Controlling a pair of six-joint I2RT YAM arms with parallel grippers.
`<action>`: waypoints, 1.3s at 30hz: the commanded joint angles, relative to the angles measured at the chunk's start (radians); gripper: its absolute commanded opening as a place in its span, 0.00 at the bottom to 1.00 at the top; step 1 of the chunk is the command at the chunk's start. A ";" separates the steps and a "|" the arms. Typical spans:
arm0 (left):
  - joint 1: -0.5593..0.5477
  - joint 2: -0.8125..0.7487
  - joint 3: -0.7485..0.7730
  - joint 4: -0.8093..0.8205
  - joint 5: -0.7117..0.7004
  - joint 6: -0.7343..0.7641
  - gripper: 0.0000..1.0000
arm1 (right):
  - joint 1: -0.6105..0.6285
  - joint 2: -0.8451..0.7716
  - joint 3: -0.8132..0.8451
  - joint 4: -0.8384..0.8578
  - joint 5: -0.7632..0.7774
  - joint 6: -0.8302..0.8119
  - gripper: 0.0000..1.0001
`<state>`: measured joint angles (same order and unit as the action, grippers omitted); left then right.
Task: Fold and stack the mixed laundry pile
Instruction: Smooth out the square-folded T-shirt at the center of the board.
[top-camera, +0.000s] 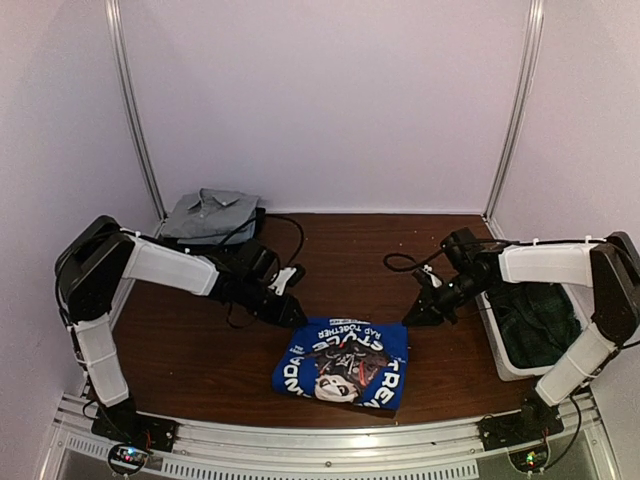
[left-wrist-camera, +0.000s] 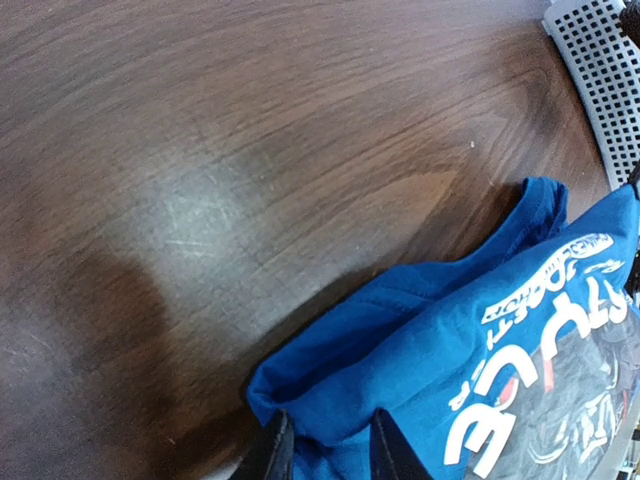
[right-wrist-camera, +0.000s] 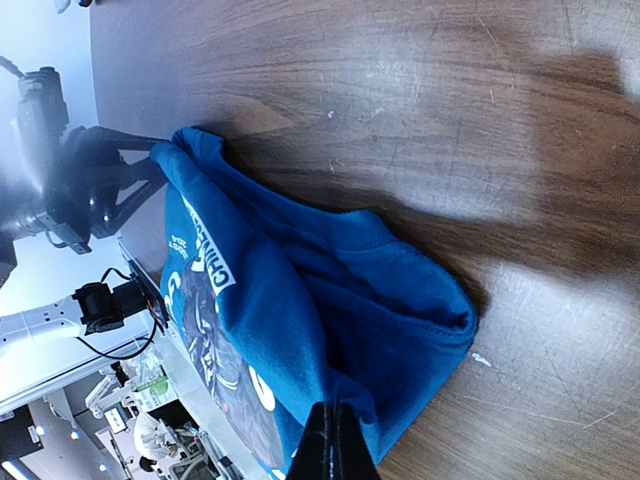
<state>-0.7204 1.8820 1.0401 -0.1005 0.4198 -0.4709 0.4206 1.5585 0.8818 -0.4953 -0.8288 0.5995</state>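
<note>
We saw a blue shirt (top-camera: 342, 362), royal in tone, printed with white lettering and a black-and-white graphic touched with red. The grey shirt (top-camera: 210, 214) was pale and plain. The green-black cloth (top-camera: 535, 322) was very dark against the white bin (top-camera: 503, 355), whose wall showed a grid of small holes. The table (top-camera: 200, 350) was dark brown with wood grain. The left arm (top-camera: 170, 265) and right arm (top-camera: 540, 265) were white with black joints.

White shells are fitted over the left arm (top-camera: 165, 265) and right arm (top-camera: 540, 264); joints, jaws and trailing cables are coloured black.
</note>
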 joint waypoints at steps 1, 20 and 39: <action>0.011 0.011 0.047 0.054 0.019 -0.005 0.22 | 0.005 -0.040 0.032 -0.030 0.056 0.003 0.00; 0.077 0.031 0.064 0.107 -0.001 -0.051 0.00 | -0.073 0.073 0.088 0.029 0.201 -0.053 0.00; 0.157 -0.012 0.252 -0.079 -0.183 0.045 0.90 | -0.116 0.329 0.595 -0.136 0.287 -0.229 0.51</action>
<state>-0.5900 2.0197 1.2331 -0.1177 0.3462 -0.5030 0.3233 1.9690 1.3540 -0.5312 -0.5758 0.4393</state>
